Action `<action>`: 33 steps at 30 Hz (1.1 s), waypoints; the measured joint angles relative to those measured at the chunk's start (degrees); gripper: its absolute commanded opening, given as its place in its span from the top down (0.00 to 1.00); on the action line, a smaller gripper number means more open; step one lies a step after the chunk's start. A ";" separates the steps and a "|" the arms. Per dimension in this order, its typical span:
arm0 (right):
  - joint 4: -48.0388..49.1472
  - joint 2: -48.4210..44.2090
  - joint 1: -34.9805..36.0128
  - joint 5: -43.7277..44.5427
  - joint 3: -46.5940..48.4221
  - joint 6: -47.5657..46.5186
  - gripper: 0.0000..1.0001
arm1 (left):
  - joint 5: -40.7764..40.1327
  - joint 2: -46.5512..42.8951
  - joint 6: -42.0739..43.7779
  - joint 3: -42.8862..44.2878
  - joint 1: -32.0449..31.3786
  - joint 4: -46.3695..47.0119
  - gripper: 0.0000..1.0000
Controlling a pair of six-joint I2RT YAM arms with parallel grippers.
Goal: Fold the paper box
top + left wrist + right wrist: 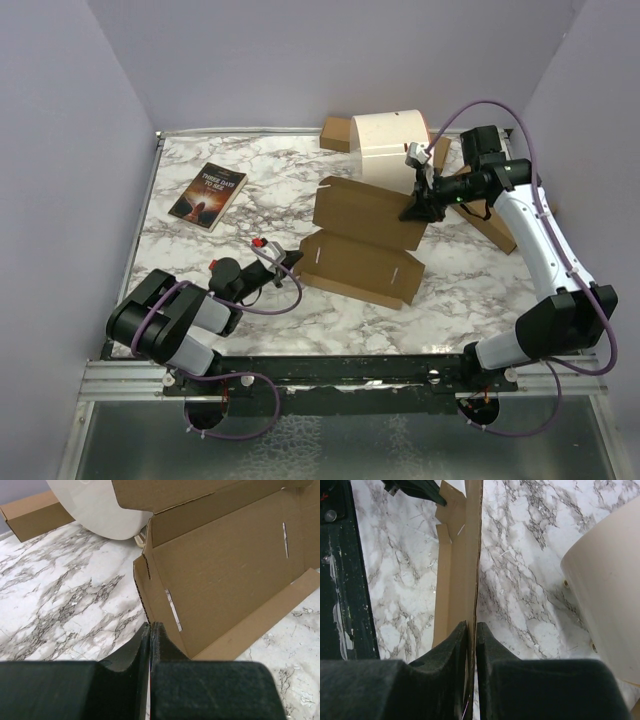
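Note:
The paper box (365,240) lies partly unfolded mid-table, brown cardboard with slots; its back panel stands raised. My left gripper (290,262) is at the box's left end. In the left wrist view its jaws (150,626) are pressed together on the edge of the left side flap of the paper box (220,575). My right gripper (418,210) is at the raised panel's right edge. In the right wrist view the thin edge of the paper box (460,570) runs between its fingers (471,625), which stand narrowly around it.
A book (208,195) lies at the back left. A large white roll (392,145) stands behind the box, with brown cardboard pieces beside it (337,133) and at the right (490,228). A black rail (345,580) borders the near table edge.

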 measured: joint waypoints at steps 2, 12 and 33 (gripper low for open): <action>0.09 0.31 0.00 -0.04 0.00 -0.02 0.85 | 0.22 -0.02 0.35 0.00 0.00 0.04 1.00; -0.31 3.65 0.00 -2.54 0.02 -0.42 0.84 | 0.28 -1.18 0.94 0.00 0.00 -0.28 1.00; -4.33 3.76 2.16 -3.96 -0.11 -3.06 0.99 | 0.11 0.66 1.22 0.79 -0.22 0.76 1.00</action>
